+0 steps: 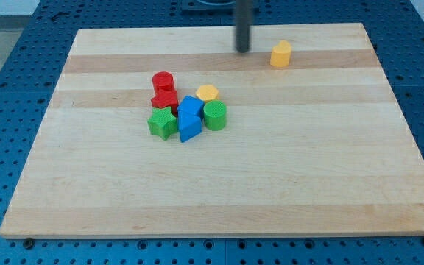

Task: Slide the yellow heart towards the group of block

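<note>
The yellow heart (280,54) sits alone near the view's top, right of centre, on the wooden board (219,184). My tip (243,50) is just to its left, a short gap away, not touching it. The group lies lower left of it, near the board's middle: a red cylinder (163,80), a red block (165,99), a yellow hexagon (207,93), a green star-like block (163,123), two blue blocks (191,107) (190,129) and a green cylinder (215,115), all packed together.
The board lies on a blue perforated table (20,88) that shows on all sides. The rod comes down from the view's top edge.
</note>
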`<action>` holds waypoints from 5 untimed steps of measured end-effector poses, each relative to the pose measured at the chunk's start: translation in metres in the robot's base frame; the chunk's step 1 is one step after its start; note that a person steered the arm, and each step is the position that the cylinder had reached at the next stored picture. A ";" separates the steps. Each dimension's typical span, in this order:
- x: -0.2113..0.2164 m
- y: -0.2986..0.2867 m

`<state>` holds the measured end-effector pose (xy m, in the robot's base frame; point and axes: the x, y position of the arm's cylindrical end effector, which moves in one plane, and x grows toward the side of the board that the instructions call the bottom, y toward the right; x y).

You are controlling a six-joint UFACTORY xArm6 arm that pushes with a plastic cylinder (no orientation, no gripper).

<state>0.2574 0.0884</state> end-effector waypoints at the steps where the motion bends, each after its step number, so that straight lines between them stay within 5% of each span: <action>1: 0.000 0.098; 5: 0.029 0.049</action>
<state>0.2862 0.1373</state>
